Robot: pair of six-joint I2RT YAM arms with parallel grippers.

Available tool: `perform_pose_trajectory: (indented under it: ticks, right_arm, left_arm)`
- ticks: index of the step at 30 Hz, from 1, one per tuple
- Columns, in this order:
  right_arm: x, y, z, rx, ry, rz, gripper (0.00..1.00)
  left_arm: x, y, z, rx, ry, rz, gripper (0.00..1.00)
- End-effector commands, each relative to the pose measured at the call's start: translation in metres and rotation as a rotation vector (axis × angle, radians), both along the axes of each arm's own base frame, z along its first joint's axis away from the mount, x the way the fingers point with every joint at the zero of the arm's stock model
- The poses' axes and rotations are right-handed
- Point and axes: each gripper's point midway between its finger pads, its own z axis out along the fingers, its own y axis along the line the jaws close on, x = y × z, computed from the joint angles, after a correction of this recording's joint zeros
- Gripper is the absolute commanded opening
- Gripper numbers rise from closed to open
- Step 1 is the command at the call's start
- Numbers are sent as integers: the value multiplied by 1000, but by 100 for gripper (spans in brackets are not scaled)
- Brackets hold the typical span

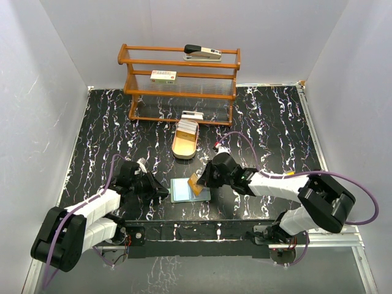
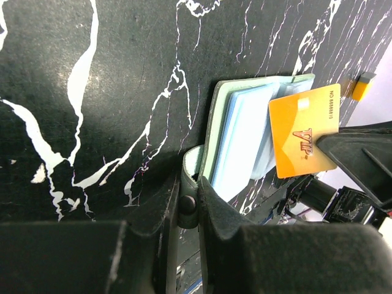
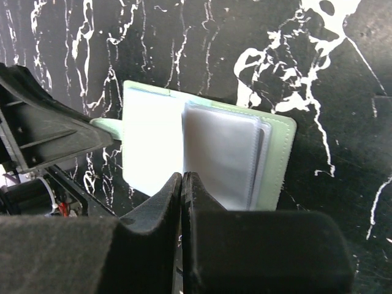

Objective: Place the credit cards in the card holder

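Under the right tool point(image 1: 202, 179) (orange card point(image 2: 303, 131) pinched) lies the card holder point(image 1: 184, 191).

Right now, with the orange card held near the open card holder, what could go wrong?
The right end effector pinches the orange VIP card at one edge, tilted; it might twist or slip when pushed into a pocket. The left end effector holds the card holder only by its small tab, so the holder may slide or fold. The clear pockets lie stacked closely; the card could miss the slot.
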Motion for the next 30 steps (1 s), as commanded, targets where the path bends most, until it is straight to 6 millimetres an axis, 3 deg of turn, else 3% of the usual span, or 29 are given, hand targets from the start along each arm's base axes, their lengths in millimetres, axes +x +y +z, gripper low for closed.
perform_pose_trajectory:
  ticks: [1,6,16,30]
  right_arm:
    - [10,2,6,40,-56,-37,0]
    - [7,-3,-1,34,-53,-46,1]
    - [0,1,-13,49,-12,-21,13]
    - [-5,12,-19,73,14,34,8]
  left_arm:
    - [-5,2,-5,11,4,-7,0]
    - [-7,3,-7,13,9,-6,0]
    - [-8,2,-7,9,14,-5,0]
    - [-11,0,-10,6,28,-17,0]
